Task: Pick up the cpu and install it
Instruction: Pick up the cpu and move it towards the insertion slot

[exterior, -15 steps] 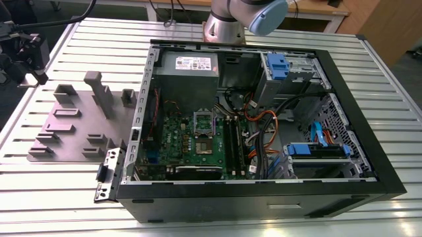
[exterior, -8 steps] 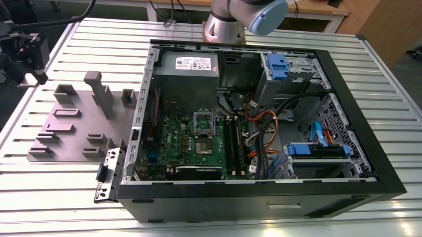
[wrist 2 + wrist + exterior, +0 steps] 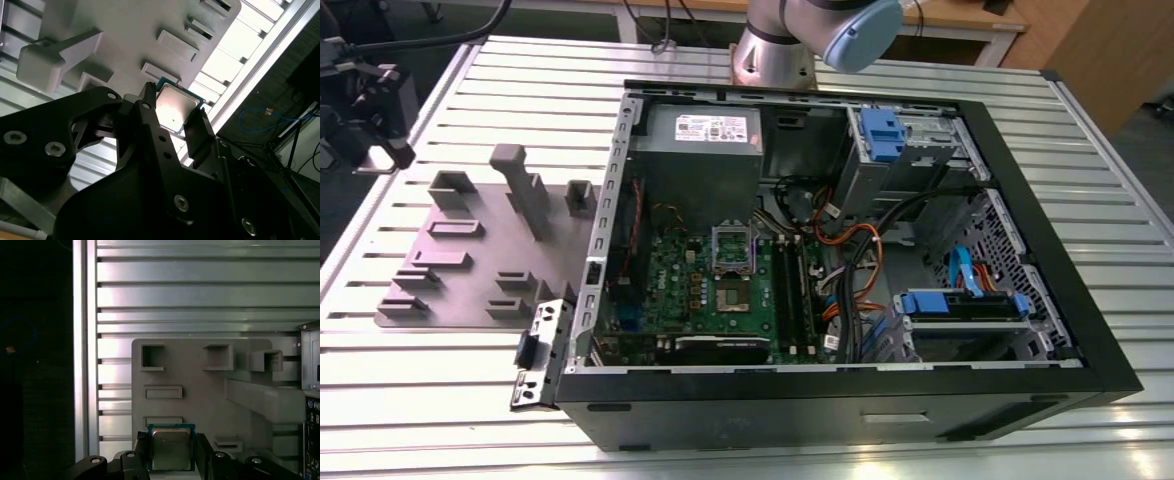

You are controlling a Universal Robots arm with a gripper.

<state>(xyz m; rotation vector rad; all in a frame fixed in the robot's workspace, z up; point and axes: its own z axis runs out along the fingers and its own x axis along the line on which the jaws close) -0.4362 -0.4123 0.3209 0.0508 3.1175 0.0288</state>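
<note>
cpu (image 3: pixel 171 449) edges within end effector (image 3: pixel 172 454) grip

in the first wrist view the fingers (image 3: pixel 141 454) hide the two gripped edges of the cpu (image 3: pixel 171 449) and are themselves cut off by the picture's edge. in the second wrist view they cover its near part. in the exterior view the arm (image 3: pixel 781 45) leaves by the left edge, and the socket (image 3: pixel 731 293) is too small to make out.

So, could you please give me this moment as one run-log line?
claw: shut on chip | where: near grey plate's edge | computer case: open, chip not installed
</note>
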